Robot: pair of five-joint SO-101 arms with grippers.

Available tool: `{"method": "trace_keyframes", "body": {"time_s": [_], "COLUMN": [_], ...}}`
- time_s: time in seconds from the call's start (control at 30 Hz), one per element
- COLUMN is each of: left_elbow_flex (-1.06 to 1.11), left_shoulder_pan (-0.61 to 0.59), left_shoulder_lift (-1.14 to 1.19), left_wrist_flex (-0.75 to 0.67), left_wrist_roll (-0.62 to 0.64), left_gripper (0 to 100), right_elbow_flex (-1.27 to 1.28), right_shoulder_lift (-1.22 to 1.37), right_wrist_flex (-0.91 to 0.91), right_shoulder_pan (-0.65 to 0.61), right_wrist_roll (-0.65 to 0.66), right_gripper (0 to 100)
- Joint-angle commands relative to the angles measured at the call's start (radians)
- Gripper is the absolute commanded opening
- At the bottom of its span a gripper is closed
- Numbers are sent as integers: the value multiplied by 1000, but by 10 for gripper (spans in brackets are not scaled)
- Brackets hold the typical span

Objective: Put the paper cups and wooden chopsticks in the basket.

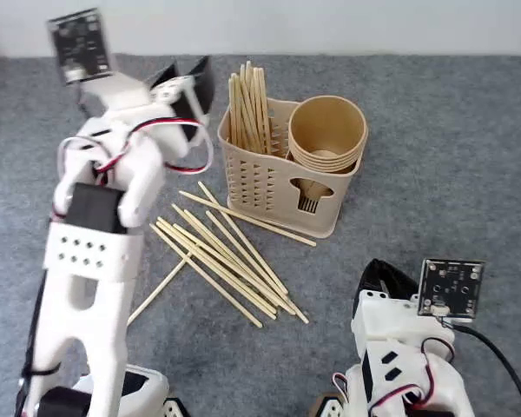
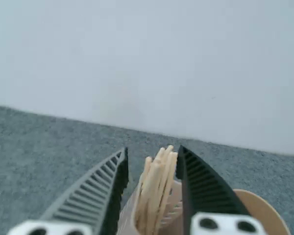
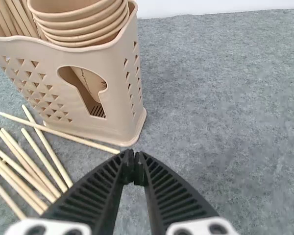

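Observation:
A beige basket (image 1: 278,187) stands mid-table. Stacked paper cups (image 1: 328,130) fill its right compartment and a bundle of wooden chopsticks (image 1: 247,104) stands upright in its left one. Several loose chopsticks (image 1: 226,252) lie fanned on the carpet in front of it. My left gripper (image 1: 184,82) hangs open just left of the basket's top; in the left wrist view the gripper (image 2: 153,149) frames the upright chopsticks (image 2: 157,191) without touching them. My right gripper (image 3: 134,159) is shut and empty, well above the carpet near the basket's (image 3: 54,83) front right corner, with the cups (image 3: 78,19) and loose sticks (image 3: 34,156) ahead.
Grey carpet (image 1: 451,174) covers the table, with open room to the right of the basket. A pale wall (image 1: 330,26) runs along the back. The right arm's base (image 1: 399,356) sits at the near right edge.

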Motion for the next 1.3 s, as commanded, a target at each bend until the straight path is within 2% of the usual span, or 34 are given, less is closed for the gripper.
{"method": "trace_keyframes", "body": {"time_s": [0.0,0.17,0.33,0.67,0.8,1.27], "left_elbow_flex": [-33,-12,102,189,186,188], "left_shoulder_pan": [-48,-89,-120,-201,-193,-172], "left_shoulder_lift": [-49,-15,72,393,508,703], "left_wrist_flex": [150,373,480,440,436,250], "left_wrist_roll": [46,115,178,204,204,206], "left_gripper": [159,159,162,164,164,159], "right_elbow_flex": [0,0,0,0,0,2], "right_shoulder_lift": [13,13,13,13,13,13], "right_wrist_flex": [-12,-12,-12,-10,-10,-10], "right_shoulder_pan": [2,2,2,2,2,2], "right_wrist_roll": [5,5,5,5,5,5], "right_gripper": [9,9,9,9,9,9]}}
